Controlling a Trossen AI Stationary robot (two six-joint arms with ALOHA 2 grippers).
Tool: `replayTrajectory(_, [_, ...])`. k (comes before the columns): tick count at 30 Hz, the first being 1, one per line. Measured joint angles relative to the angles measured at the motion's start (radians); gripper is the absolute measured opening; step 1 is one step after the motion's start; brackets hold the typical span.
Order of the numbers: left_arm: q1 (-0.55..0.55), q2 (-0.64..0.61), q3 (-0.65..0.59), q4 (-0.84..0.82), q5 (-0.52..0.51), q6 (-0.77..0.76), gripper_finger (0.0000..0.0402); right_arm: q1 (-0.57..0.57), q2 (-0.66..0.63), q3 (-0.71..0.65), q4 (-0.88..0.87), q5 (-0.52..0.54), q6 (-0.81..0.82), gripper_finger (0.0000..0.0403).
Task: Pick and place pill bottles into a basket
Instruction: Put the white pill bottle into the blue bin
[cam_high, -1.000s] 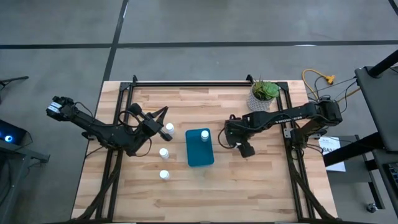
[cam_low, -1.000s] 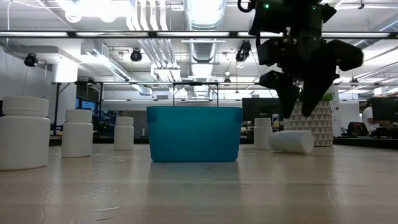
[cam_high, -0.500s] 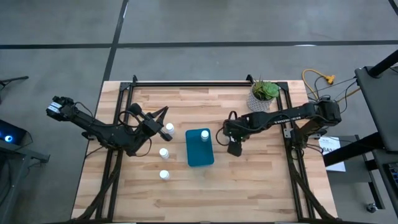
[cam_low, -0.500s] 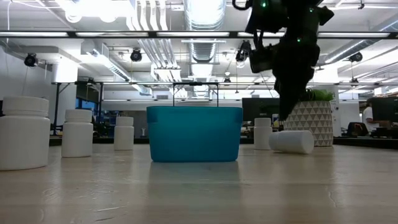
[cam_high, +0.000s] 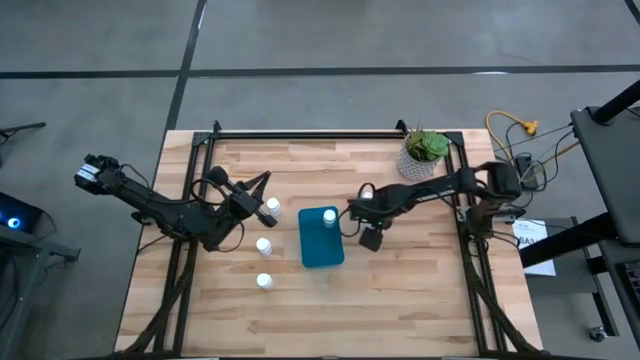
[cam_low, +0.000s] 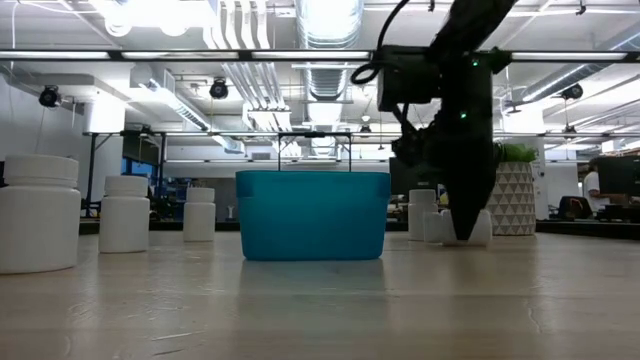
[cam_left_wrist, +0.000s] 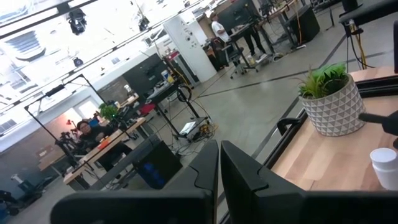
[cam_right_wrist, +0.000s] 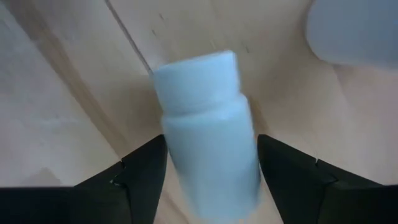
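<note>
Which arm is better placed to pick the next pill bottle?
The right: its hand already straddles a lying pill bottle beside the basket. The left hand is shut.

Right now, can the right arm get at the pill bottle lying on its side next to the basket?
Probably yes. The right end effector is down at the lying bottle, an open finger on either side, and nothing else sits between them. The basket stands apart.

A pale wooden worktop stands on a grey concrete floor. Beyond it, an open workshop with ceiling ducts, bright strip lights and desks.
</note>
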Motion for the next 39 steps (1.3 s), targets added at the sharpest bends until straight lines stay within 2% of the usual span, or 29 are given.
replayTrajectory(6, [0.000, 0.000, 0.001, 0.000, 0.000, 0.001, 0.0002, 0.001, 0.049, 0.027, 0.000, -0.001, -0.056, 0.0232])
replayTrajectory(12, [0.000, 0.000, 0.001, 0.000, 0.000, 0.001, 0.0002, 0.007, 0.047, 0.028, -0.001, 0.000, -0.059, 0.0199])
replayTrajectory(18, [0.000, 0.000, 0.001, 0.000, 0.000, -0.001, 0.0002, 0.023, 0.021, 0.027, -0.014, 0.003, -0.077, 0.0158])
replayTrajectory(27, [-0.003, 0.013, -0.001, -0.001, 0.019, -0.054, 0.0002, 0.085, -0.093, 0.026, -0.012, 0.004, -0.110, 0.0155])
replayTrajectory(29, [-0.007, 0.015, 0.001, 0.000, 0.088, -0.061, 0.0002, 0.106, -0.143, 0.027, -0.001, 0.020, -0.128, 0.0154])
replayTrajectory(35, [-0.014, 0.007, 0.002, 0.000, 0.419, -0.115, 0.0002, 0.174, -0.302, 0.027, 0.073, 0.147, -0.246, 0.0154])
replayTrajectory(39, [-0.015, 0.006, -0.003, -0.004, 0.499, -0.141, 0.0002, 0.196, -0.389, 0.027, 0.164, 0.192, -0.321, 0.0152])
